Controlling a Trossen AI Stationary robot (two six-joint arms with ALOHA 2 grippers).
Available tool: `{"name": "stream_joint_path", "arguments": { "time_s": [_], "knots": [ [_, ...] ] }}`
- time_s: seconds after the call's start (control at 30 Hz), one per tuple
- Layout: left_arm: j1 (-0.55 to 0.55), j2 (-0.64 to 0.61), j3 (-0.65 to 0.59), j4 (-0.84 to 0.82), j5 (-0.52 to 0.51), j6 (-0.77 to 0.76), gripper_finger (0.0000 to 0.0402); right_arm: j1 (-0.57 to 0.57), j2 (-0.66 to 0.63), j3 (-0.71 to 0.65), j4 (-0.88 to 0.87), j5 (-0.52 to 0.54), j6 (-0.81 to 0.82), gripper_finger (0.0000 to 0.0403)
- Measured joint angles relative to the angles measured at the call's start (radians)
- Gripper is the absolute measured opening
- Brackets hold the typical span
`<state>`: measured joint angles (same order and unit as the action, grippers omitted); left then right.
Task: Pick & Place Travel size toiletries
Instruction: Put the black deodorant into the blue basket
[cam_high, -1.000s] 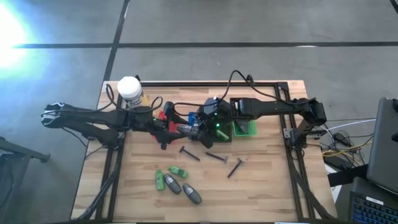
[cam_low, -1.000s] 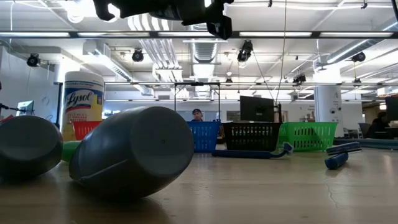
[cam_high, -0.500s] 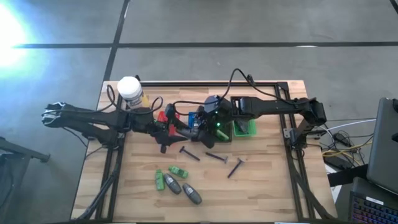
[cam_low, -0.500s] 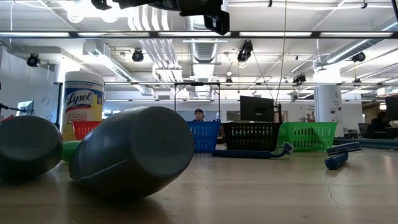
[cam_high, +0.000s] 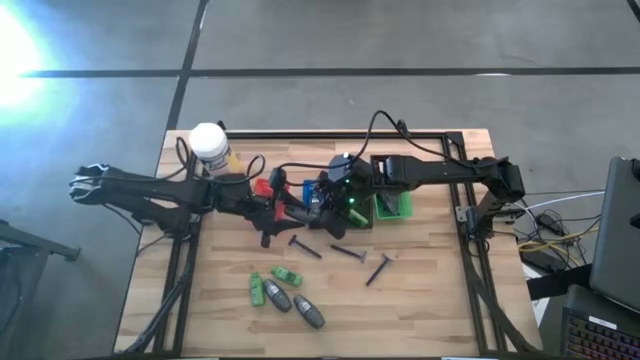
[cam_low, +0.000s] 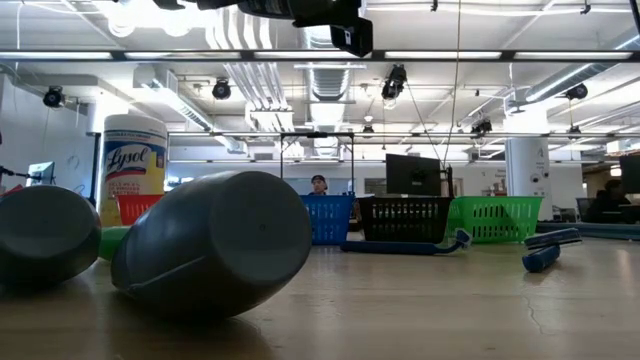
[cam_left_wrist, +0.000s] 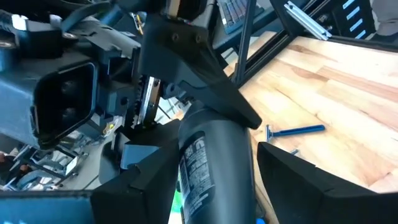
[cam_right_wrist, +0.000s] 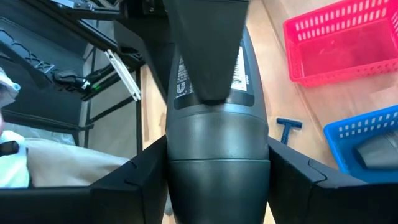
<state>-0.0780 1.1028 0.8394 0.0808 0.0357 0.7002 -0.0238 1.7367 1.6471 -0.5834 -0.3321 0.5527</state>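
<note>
A grey oval bottle (cam_high: 300, 206) hangs in mid-air over the baskets, between my two grippers. My left gripper (cam_high: 287, 206) reaches in from the table's left and my right gripper (cam_high: 316, 200) from the right; the right is shut on one end of the bottle (cam_right_wrist: 217, 130), the left still closing around the other. Lying loose on the near half of the table are two green bottles (cam_high: 258, 289), two more grey bottles (cam_high: 309, 312) and three dark razors (cam_high: 347, 252). In the low view a grey bottle (cam_low: 215, 245) fills the foreground, resting on its side. My left gripper has the bottle's labelled end (cam_left_wrist: 198, 163) between its two fingers (cam_left_wrist: 149, 180), one beside each broad face. It comes in nearly level from the table's left, fingers along the bottle. A thin gap may remain at one finger (cam_left_wrist: 280, 168). My right gripper pinches the bottle's other end (cam_right_wrist: 217, 186) between its two fingers (cam_right_wrist: 146, 174), on the two narrow sides. It slants down from the table's right, fingers along the bottle. The bottle is lifted clear of the table, roughly level.
Red (cam_high: 262, 187), blue (cam_high: 309, 190) and green (cam_high: 392, 207) slotted baskets stand in a row at mid-table, with a black one (cam_low: 403, 218) showing in the low view. A white-lidded yellow jar (cam_high: 208, 143) stands at the far left corner. A black frame rims the table.
My left gripper has rolled a little and drawn its fingers in on the bottle's end. Both arms have kept their place, and the bottle has stayed in the air between them.
</note>
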Motion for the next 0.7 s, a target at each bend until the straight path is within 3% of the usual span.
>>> {"name": "stream_joint_path", "arguments": {
  "time_s": [0.7],
  "knots": [
    [0.005,0.014,-0.004,0.012,-0.016,0.058,0.0205,0.010,0.001,0.000,0.003,-0.036,0.015,0.0197]
  ]
}}
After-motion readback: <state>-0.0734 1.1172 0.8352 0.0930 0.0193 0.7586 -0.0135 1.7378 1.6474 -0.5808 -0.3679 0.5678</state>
